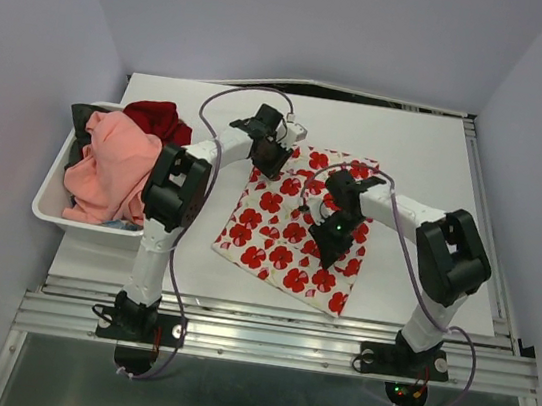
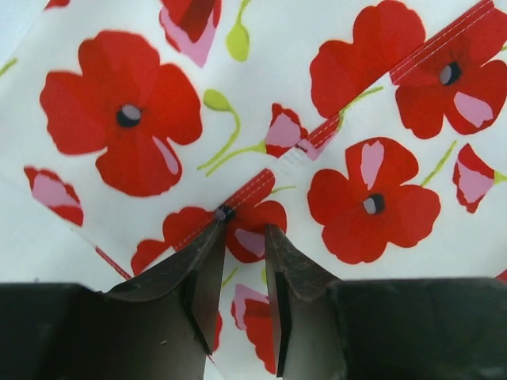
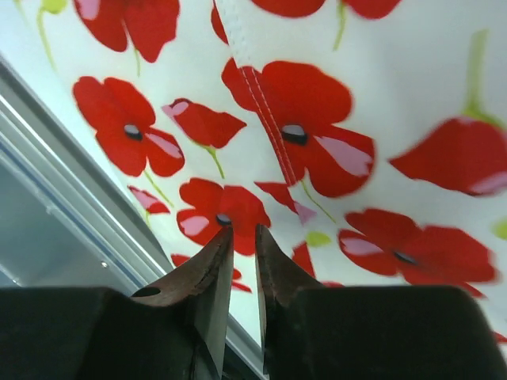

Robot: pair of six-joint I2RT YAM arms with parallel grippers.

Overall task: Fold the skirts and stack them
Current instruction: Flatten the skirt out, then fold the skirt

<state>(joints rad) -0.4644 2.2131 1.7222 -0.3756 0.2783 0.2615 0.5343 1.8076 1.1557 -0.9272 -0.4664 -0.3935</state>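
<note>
The white skirt with red flower print (image 1: 268,235) lies flat on the white table, folded, with a stitched hem across it. It fills most of the left wrist view (image 2: 142,119) and the right wrist view (image 3: 301,103). My left gripper (image 1: 272,158) hovers over its far left corner, jaws a little apart and empty (image 2: 245,224). My right gripper (image 1: 331,244) is low over the skirt's near right part, jaws almost together with nothing between them (image 3: 243,229). The salmon-pink skirt (image 1: 110,165) lies heaped in the bin at the left.
A white bin (image 1: 50,197) at the table's left edge also holds a dark red garment (image 1: 162,119) and some dark cloth. A metal rail (image 1: 283,331) runs along the table's near edge and shows in the right wrist view (image 3: 71,198).
</note>
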